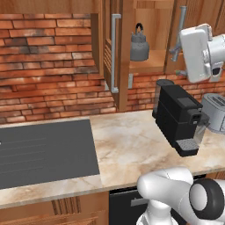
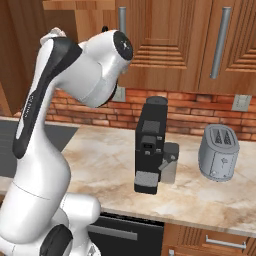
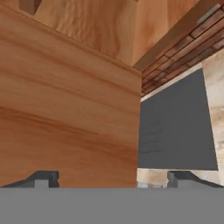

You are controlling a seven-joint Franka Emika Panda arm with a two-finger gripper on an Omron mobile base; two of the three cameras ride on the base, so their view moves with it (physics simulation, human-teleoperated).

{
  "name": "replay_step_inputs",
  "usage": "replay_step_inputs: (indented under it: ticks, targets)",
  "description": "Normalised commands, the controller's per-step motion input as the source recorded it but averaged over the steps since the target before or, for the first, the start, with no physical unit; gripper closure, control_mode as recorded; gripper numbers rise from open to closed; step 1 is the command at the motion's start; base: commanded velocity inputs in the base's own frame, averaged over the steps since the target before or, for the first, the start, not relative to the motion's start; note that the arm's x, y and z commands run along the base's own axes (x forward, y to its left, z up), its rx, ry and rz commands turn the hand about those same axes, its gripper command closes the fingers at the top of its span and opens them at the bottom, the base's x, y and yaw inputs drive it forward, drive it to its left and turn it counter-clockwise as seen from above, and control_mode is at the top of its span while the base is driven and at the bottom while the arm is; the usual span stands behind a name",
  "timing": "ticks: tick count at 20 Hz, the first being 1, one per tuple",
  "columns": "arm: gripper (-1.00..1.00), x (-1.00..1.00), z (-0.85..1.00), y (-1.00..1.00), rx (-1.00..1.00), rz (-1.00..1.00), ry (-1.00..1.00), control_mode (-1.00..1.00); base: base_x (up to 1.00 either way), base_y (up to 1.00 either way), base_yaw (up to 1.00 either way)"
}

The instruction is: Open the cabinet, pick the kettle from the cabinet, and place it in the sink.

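Wood: the reddish-brown cabinet (image 1: 132, 39) stood with only its left door (image 1: 110, 48) swung out, edge-on with a grey bar handle (image 1: 115, 52), so the opening step looked done.
Kettle: the grey metal kettle (image 1: 139, 45) sat upright on the cabinet shelf, towards the left of the opening, black arched handle on top, nothing touching it.
Arm: the white wrist and hand (image 1: 200, 50) hung at cabinet height, to the right of the opening and near the right door's handle (image 1: 179, 35).
Gripper: the gripper (image 3: 113, 180) had its jaws spread wide with nothing between them; a plain wooden panel (image 3: 70, 109), probably a door face, lay close ahead of the tips.
Step in hand: by my reading, the reach for the kettle.
Doing it well: the hand would need to clear the right door, swing left to face the opening, and go in level above the shelf; closing on the body or under the arched handle looked safer than on the thin handle alone, and the spout should be kept out of the jaws.
Below: a black coffee machine (image 1: 179, 116) and a toaster (image 2: 218, 152) stood on the marble counter (image 1: 132, 140), so a dropped kettle would land among them.
Hard to tell: the kettle's spout direction was too small to read; how near the fingertips were to the panel was unclear.
Cut off: in the right base view the arm covered the cabinet opening.
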Motion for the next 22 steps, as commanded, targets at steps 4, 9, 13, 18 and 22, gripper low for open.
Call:
replay_step_inputs:
  ticks: [4,9,13,18,22]
  targets:
    - [-1.0,-0.09,0.0,-0.34,-0.23,-0.19,-0.14,-1.0,0.0,0.0,0.0]
    - [-1.0,-0.13,0.0,-0.33,-0.23,-0.21,-0.13,-1.0,0.0,0.0,0.0]
    - [-1.0,-0.11,-0.03,-0.26,-0.23,-0.22,-0.14,-1.0,0.0,0.0,0.0]
    - [-1.0,-0.07,-0.02,-0.29,-0.21,-0.21,-0.11,-1.0,0.0,0.0,0.0]
    - [-1.0,0.0,0.0,-0.29,-0.18,-0.18,-0.08,-1.0,0.0,0.0,0.0]
